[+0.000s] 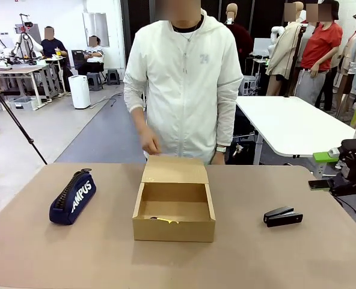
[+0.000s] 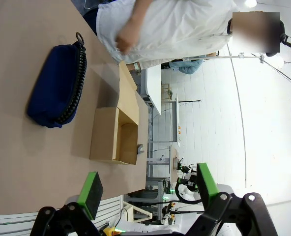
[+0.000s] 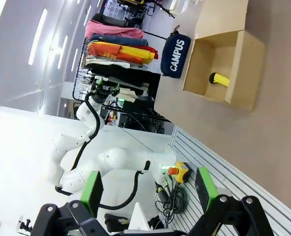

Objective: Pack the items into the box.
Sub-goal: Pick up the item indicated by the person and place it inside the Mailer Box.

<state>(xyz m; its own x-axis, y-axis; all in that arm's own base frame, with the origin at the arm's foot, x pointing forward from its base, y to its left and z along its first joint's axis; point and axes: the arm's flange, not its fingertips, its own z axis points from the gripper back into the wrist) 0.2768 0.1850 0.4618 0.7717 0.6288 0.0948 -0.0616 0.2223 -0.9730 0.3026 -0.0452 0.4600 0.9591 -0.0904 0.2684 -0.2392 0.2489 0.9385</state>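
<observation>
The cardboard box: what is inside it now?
A yellow item with a dark end lies inside the box; its near wall hides most of it in front view.

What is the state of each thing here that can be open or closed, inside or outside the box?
box: open, lid flap folded back, a yellow object inside.
pouch: zipped shut, on the table, outside the box.
stapler: closed, on the table, outside the box.
robot's left hand: open, empty.
robot's right hand: open, empty.

Box [image 1: 174, 208] on table [image 1: 238, 259], just robot-side of person's hand [image 1: 149, 143]; pouch [image 1: 73, 197] well left of hand, stapler [image 1: 282, 217] well right.
</observation>
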